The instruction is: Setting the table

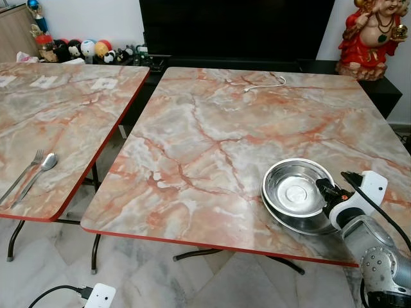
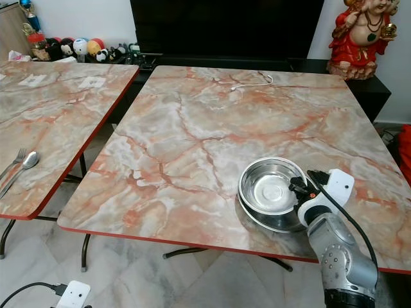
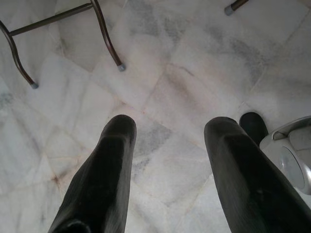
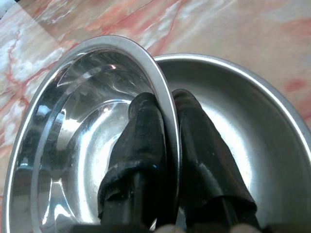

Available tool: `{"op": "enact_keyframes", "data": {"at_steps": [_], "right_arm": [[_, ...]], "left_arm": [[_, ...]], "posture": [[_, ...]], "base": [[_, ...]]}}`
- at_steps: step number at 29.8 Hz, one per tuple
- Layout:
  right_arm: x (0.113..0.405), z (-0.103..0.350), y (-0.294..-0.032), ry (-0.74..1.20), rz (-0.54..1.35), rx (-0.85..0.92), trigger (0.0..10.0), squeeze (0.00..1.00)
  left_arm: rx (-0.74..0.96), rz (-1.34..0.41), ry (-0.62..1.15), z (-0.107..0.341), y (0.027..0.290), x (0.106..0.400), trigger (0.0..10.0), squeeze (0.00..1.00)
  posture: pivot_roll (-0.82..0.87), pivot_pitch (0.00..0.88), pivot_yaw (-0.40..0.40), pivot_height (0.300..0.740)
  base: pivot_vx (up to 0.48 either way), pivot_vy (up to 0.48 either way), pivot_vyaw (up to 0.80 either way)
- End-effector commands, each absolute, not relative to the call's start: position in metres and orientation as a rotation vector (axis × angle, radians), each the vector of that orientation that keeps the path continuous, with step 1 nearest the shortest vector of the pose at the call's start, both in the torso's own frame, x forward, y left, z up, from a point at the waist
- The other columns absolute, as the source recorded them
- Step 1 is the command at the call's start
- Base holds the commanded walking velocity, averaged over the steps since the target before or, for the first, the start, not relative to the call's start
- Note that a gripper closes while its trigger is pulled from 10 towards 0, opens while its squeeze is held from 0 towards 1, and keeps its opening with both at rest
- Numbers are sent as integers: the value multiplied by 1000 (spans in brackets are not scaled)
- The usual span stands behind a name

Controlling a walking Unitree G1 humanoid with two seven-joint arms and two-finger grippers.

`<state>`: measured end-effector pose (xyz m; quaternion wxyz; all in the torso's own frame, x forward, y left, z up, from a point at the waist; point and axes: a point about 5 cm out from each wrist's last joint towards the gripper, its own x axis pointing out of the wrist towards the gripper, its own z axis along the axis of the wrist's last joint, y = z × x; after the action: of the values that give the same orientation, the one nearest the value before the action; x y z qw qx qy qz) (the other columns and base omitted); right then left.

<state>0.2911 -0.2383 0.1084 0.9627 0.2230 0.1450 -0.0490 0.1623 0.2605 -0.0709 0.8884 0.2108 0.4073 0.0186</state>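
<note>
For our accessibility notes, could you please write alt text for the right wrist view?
The right gripper pinches the rim of a shiny steel bowl, which is held tilted over a second steel bowl. The second bowl rests on a marble-patterned table veined in orange.

Two marble-patterned tables stood on pale marble floor; dark TV cabinet behind; red figurine beside cabinet, white wall beyond.
</note>
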Motion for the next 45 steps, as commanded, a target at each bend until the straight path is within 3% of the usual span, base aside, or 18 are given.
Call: {"op": "enact_keyframes", "data": {"at_steps": [1, 30, 32, 33, 39, 40, 41, 45], "right_arm": [[291, 107, -238, 305, -94, 441, 10000, 490], [288, 104, -254, 300, -167, 419, 10000, 467], [288, 104, -253, 301, -162, 421, 10000, 502], [288, 104, -253, 302, -158, 420, 10000, 635], [288, 103, -252, 304, -157, 419, 10000, 631], [288, 103, -252, 303, -157, 418, 10000, 757], [288, 103, -252, 303, -157, 418, 10000, 949], [288, 102, -254, 305, -164, 412, 10000, 929]], "left_arm": [[442, 51, 846, -69, 266, 162, 10000, 0], [451, 49, 858, -69, 269, 159, 10000, 0], [451, 49, 859, -70, 269, 159, 10000, 0], [451, 50, 860, -70, 269, 159, 10000, 0], [452, 50, 858, -69, 268, 160, 10000, 0], [452, 49, 857, -69, 268, 160, 10000, 0], [452, 49, 857, -69, 268, 160, 10000, 0], [451, 49, 855, -70, 268, 160, 10000, 0]], "posture": [[106, 36, -9, 740], [108, 37, -1, 740], [108, 37, -1, 740], [108, 37, -1, 740], [112, 37, 0, 740], [112, 37, 0, 740], [112, 37, 0, 740], [110, 37, -2, 740]], "base": [[0, 0, 0], [0, 0, 0], [0, 0, 0], [0, 0, 0], [0, 0, 0], [0, 0, 0], [0, 0, 0], [0, 0, 0]]}}
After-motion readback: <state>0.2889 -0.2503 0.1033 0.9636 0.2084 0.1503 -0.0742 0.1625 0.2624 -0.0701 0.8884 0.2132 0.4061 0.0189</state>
